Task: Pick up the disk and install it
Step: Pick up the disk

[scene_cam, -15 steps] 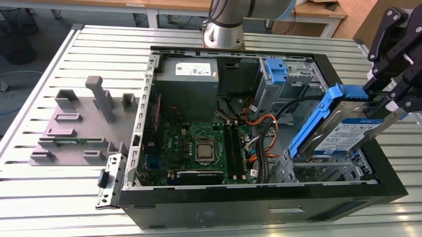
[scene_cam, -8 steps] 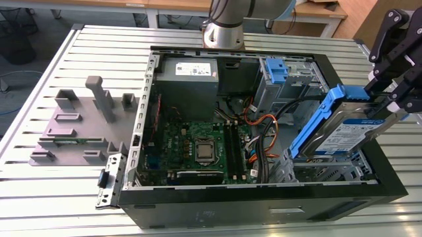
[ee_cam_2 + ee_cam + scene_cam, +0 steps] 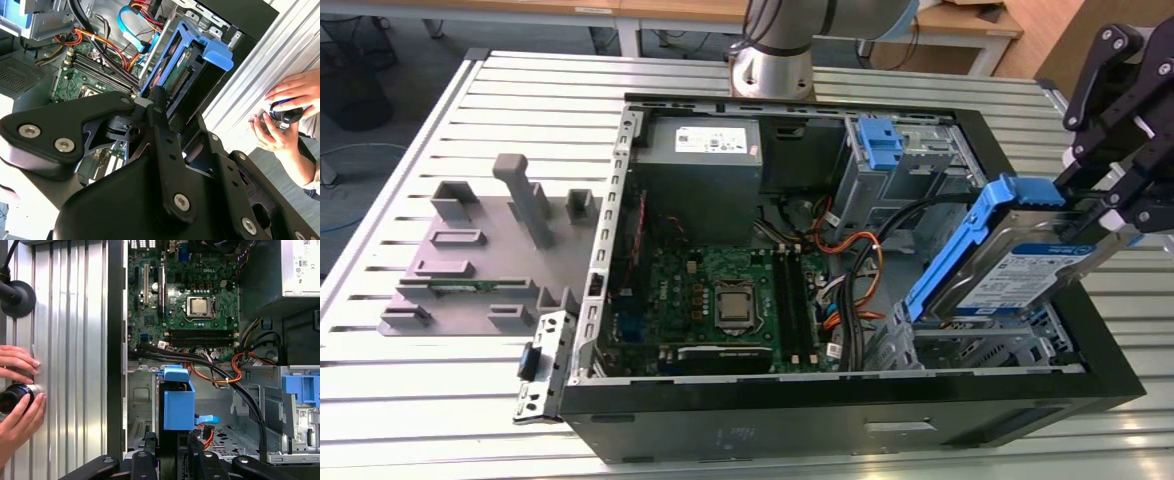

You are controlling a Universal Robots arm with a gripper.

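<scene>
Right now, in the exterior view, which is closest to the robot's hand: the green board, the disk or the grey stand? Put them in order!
1. The disk: gripped by the hand, tilted above the case on the exterior view's right.
2. The green board: flat on the case floor, towards the middle.
3. The grey stand: outside the case, on the table at the exterior view's left.
</scene>
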